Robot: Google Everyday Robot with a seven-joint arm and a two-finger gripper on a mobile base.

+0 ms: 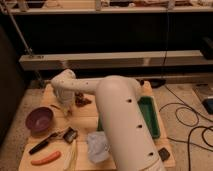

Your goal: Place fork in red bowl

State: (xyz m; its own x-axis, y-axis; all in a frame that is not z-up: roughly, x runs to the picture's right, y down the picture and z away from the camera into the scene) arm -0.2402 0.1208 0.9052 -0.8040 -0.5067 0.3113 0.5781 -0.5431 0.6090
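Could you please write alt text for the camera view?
A white robot arm reaches over a wooden table, its tool low near a purple bowl at the left. A black-handled utensil, a crumpled white bag and a green tray lie nearby.

My one camera looks from high behind my white arm [122,125], forward and down over the wooden table [82,125]. The arm fills the near foreground. My gripper [67,107] hangs farther out, over the table's left part, near the purple bowl [39,119]. A pale shelf [100,60] crosses the background.
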